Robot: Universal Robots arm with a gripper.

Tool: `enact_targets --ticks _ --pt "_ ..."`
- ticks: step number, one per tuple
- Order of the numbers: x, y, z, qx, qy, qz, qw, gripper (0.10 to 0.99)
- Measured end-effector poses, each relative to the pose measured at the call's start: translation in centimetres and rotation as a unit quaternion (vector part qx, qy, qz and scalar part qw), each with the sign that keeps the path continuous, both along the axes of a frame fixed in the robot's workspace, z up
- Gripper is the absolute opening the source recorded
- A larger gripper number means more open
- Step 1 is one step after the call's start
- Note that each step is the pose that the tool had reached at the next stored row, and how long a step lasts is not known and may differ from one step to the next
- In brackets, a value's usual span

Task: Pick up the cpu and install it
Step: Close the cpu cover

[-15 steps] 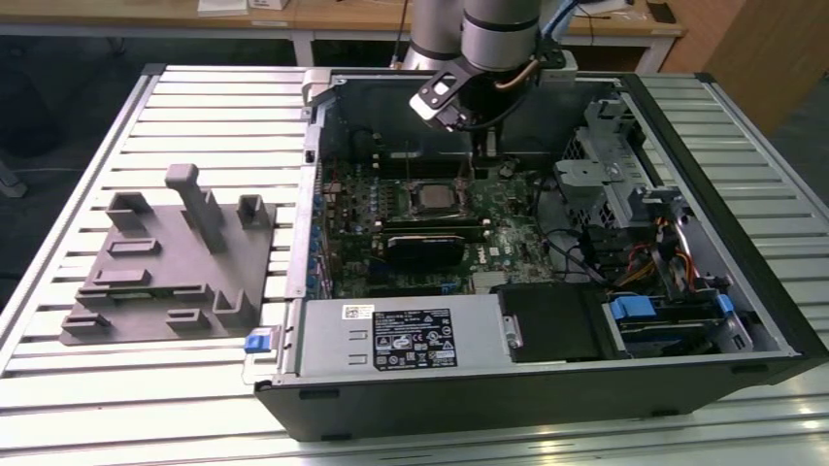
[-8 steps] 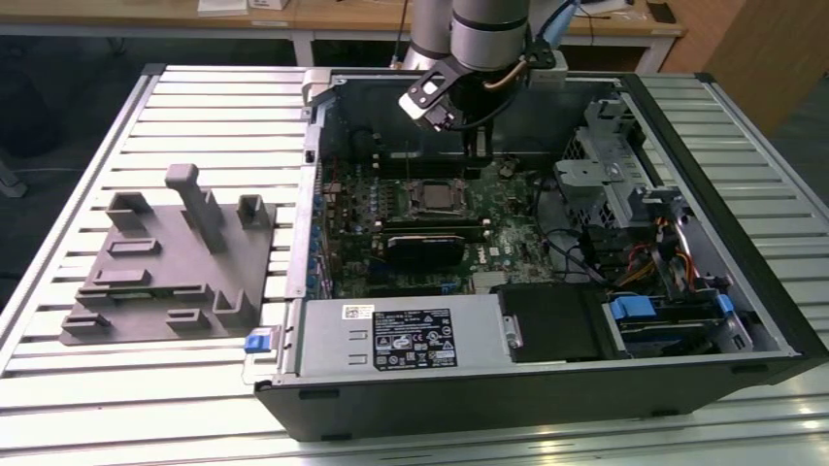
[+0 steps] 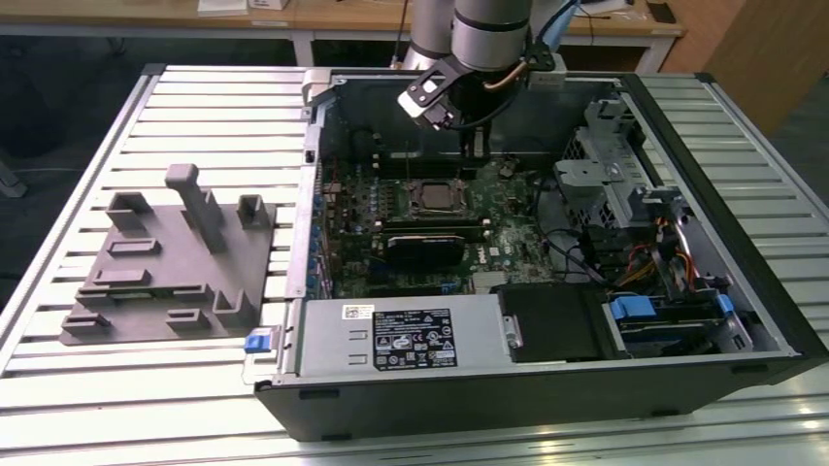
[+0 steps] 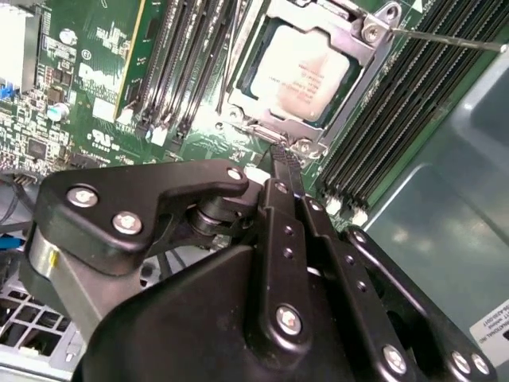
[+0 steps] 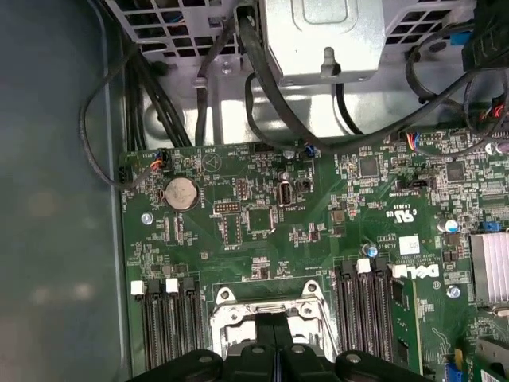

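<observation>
Tool (image 4: 280, 156) over the open computer case (image 3: 545, 403), and its 2 black fingers (image 4: 286, 231) are pressed together tip to tip with nothing between them. Look at the cpu (image 4: 298, 68): it lies flat in the socket on the green motherboard (image 5: 262, 215), silvery top facing up, with the metal socket frame (image 4: 364, 52) around its edges. In the second wrist view the fingertips sit just beside the near edge of that frame; whether they touch it I cannot tell. A thin metal lever (image 4: 449, 37) runs off from 1 corner of the frame across the black memory slots (image 4: 398, 119), and more slots flank the socket on its other side.

In the first wrist view the closed fingers overlap the socket, and beyond them the board carries a round coin cell (image 5: 181, 192), with black cables (image 5: 262, 87) looping up towards a metal cage. In the exterior view the arm (image 3: 492, 29) reaches down from above into the case, the tool hanging over the board near the socket. Grey fixture plate (image 3: 169, 262) lies well apart from all that, on the slatted surface (image 3: 116, 408), on the exterior view's left of the case.
</observation>
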State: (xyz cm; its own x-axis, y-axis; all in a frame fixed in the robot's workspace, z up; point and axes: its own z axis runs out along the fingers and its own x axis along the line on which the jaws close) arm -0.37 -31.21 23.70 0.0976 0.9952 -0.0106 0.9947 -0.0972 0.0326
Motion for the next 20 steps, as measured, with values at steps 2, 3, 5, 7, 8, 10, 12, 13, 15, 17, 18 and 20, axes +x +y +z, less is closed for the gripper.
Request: enact_targets --ticks 2,3,5,7,8,10,12,13,15,17,18,20 --pt "-0.07 0.0 -0.04 0.0001 0.0 0.0 1.0 0.106" --pt "-0.25 0.0 -0.08 0.0002 0.0 0.0 1.0 0.106" --pt "-0.89 -0.02 -0.18 0.0 0.0 0.0 1.0 0.106" --pt "-1.37 -0.14 -0.34 0.0 0.0 0.0 1.0 0.106" --pt "-1.53 -0.24 -0.44 0.0001 0.0 0.0 1.0 0.106" --pt "-1.78 -0.49 -0.64 0.0 0.0 0.0 1.0 0.106" --pt "-1.96 -0.79 -0.82 0.0001 0.0 0.0 1.0 0.106" --pt "-2.07 -0.94 -0.92 0.0001 0.0 0.0 1.0 0.106" --pt "-2.24 -1.07 -1.04 0.0001 -0.0001 0.0 1.0 0.106" --pt "-2.27 -1.07 -1.05 0.0001 0.0 0.0 1.0 0.106" --pt "-2.27 -1.07 -1.04 0.0001 0.0 0.0 1.0 0.106" --pt "-2.28 -1.08 -1.04 0.0 0.0 0.001 1.0 0.106"
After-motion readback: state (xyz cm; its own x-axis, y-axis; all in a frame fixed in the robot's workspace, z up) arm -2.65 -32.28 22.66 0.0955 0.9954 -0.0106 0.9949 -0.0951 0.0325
